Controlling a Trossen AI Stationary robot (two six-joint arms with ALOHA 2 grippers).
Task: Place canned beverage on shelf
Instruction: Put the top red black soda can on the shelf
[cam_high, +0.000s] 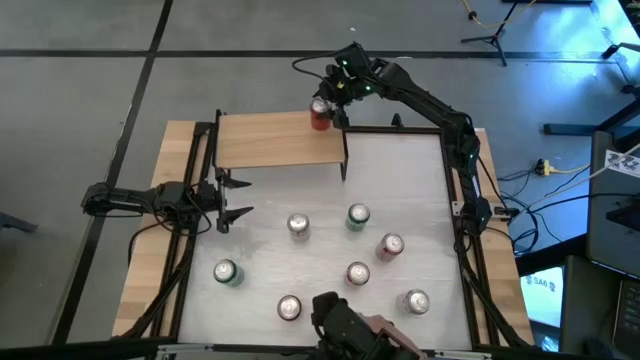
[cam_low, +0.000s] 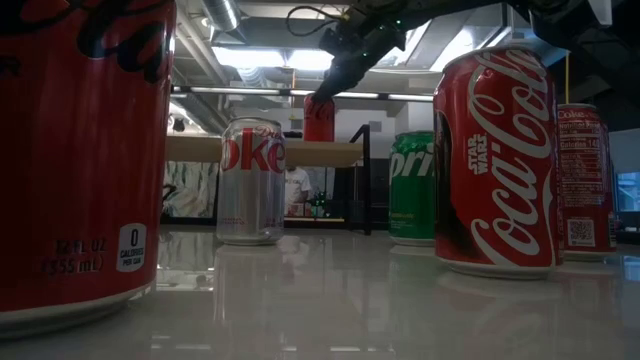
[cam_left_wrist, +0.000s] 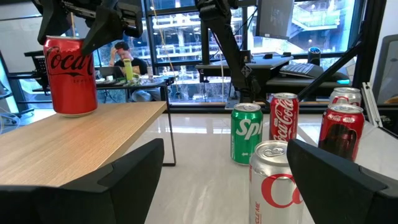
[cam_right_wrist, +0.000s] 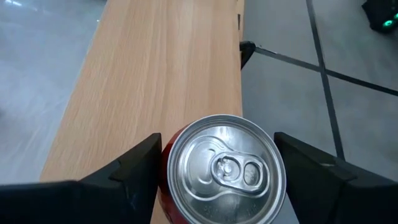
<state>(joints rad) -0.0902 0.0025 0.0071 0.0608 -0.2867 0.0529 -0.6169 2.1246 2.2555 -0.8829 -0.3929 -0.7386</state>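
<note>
A red cola can (cam_high: 320, 115) stands upright on its base on the light-wood shelf (cam_high: 270, 142), at the shelf's far right corner; it also shows in the left wrist view (cam_left_wrist: 71, 78) and the low view (cam_low: 319, 120). My right gripper (cam_high: 332, 100) reaches over the shelf's far edge and is shut on this can, whose silver top (cam_right_wrist: 224, 169) shows between its fingers. My left gripper (cam_high: 236, 197) is open and empty at the table's left side, just in front of the shelf. My right gripper pinches the can's upper side wall (cam_right_wrist: 165, 177) between its two fingers, one finger (cam_right_wrist: 134, 168) on each side just below the rim. The fingers come from above, slanting down from the table's right side. The can is upright, its base on the shelf board (cam_left_wrist: 81, 134).
Several loose cans stand on the white tabletop in front of the shelf: a silver one (cam_high: 298, 226), a green one (cam_high: 358, 217), red ones (cam_high: 390, 246) (cam_high: 357, 273), and more near the front edge (cam_high: 289, 307) (cam_high: 417, 301) (cam_high: 227, 271). The left part of the shelf board is bare.
</note>
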